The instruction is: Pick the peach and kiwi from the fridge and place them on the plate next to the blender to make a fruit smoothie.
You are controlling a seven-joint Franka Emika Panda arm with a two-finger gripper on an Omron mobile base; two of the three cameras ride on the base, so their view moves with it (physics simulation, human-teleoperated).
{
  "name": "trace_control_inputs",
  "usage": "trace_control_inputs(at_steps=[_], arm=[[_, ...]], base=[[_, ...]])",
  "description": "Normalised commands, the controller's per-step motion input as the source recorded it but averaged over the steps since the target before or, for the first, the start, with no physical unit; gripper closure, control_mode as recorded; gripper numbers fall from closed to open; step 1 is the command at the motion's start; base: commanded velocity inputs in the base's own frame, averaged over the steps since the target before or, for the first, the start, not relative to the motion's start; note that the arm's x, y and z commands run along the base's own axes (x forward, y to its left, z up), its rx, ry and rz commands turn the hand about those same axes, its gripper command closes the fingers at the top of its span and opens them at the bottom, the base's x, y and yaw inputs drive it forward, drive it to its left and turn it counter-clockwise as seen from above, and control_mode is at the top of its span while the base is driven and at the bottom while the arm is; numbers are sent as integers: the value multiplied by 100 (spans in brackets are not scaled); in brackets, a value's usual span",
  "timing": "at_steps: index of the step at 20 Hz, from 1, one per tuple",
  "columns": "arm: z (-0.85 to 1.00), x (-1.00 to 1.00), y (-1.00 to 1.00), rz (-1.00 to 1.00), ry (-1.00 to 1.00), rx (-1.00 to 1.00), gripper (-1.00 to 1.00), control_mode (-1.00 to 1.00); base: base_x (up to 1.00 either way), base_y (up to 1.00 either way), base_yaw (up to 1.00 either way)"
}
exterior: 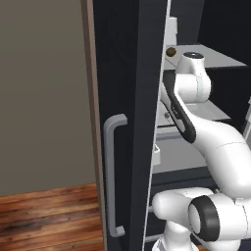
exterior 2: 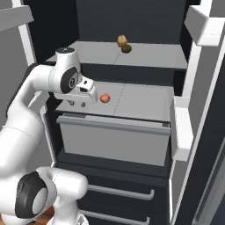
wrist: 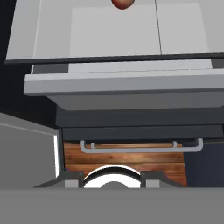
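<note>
A: Where's the fruit?

B: The peach (exterior 2: pixel 104 98) lies on the middle shelf (exterior 2: pixel 140 102) of the open fridge (exterior 2: pixel 132 26); the kiwi (exterior 2: pixel 126 48) sits one shelf up, beside a brown item.

A: And the gripper (exterior 2: pixel 77 103)?

B: Near the peach, apart from it, holding nothing; how wide the jaws stand, I cannot tell. Probably the reach for the peach: it should close in.

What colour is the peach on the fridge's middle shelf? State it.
Orange-red; the peach shows best in the right base view.

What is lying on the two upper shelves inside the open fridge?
The peach lies on the middle shelf; two brownish fruits, one probably the kiwi, on the top shelf. The drawer's contents are hidden.
</note>
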Motion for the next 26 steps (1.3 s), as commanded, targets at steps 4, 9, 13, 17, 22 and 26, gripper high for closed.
trace_control_inputs(at_steps=[4,9,13,17,22,26], arm=[[-8,14,0,0,1,0,-100,-100],[-61,5,-3,0,-13,0,-100,-100],[-56,38,0,0,-3,0,-100,-100],[-9,48,0,0,-7,0,-100,-100],[0,59,-14,0,-2,0,-100,-100],[0,74,-22,0,0,0,-100,-100]], base=[[0,0,0],[0,0,0],[0,0,0],[0,0,0],[0,0,0],[0,0,0]])
